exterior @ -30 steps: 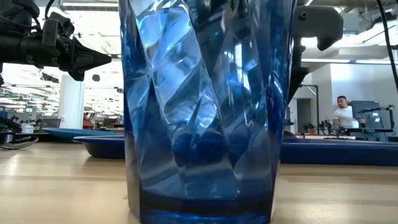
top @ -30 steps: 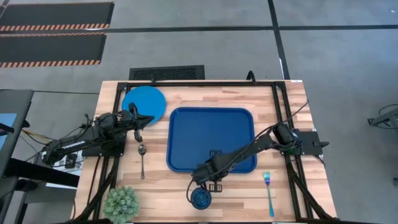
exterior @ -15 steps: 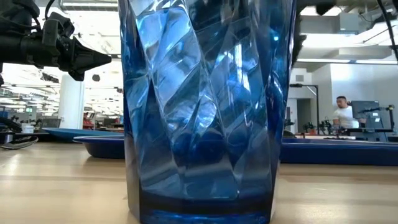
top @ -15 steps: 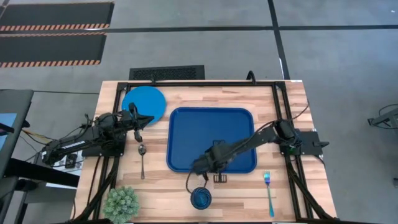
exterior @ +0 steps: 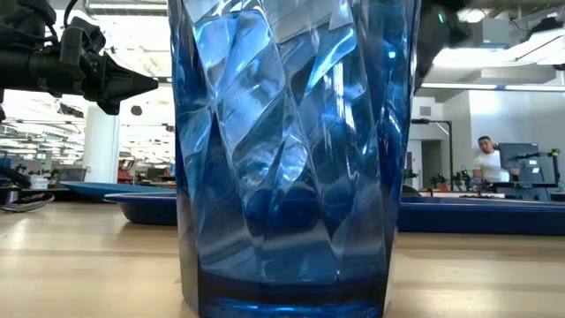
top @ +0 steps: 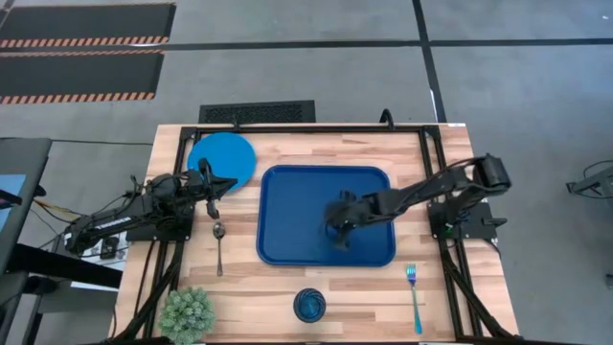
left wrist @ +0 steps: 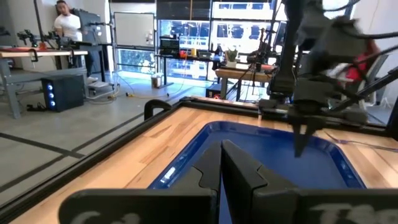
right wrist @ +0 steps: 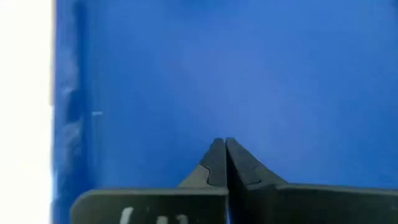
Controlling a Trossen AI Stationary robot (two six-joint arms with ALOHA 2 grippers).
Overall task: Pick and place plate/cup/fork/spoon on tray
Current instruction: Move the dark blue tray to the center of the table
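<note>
Broadly, the pale wooden desk (top: 287, 287) carries everything, and the large dark blue rectangular plastic tray (top: 287, 206) sits at its middle with nothing on it. Next in size, the flat round bright blue plate (top: 222, 156) lies just beyond the tray's far left corner. A small green potted plant (top: 186, 312) stands at the near left corner. The small dark blue translucent cup (top: 309, 305) stands upright on the desk just off the tray's near rim, the slim light blue plastic fork (top: 414, 295) lies near the near right corner, and the thin silvery metal spoon (top: 218, 244) lies left of the tray.

The right claw (top: 339, 233) hovers over the tray's right half, fingers pressed together and holding nothing. The left claw (top: 213, 207) waits high above the desk by the plate's near right edge, fingers also together.

No item looks placed. Since the cup stands so close to the rim, a shut claw coming down on it would likely tip or shove it
</note>
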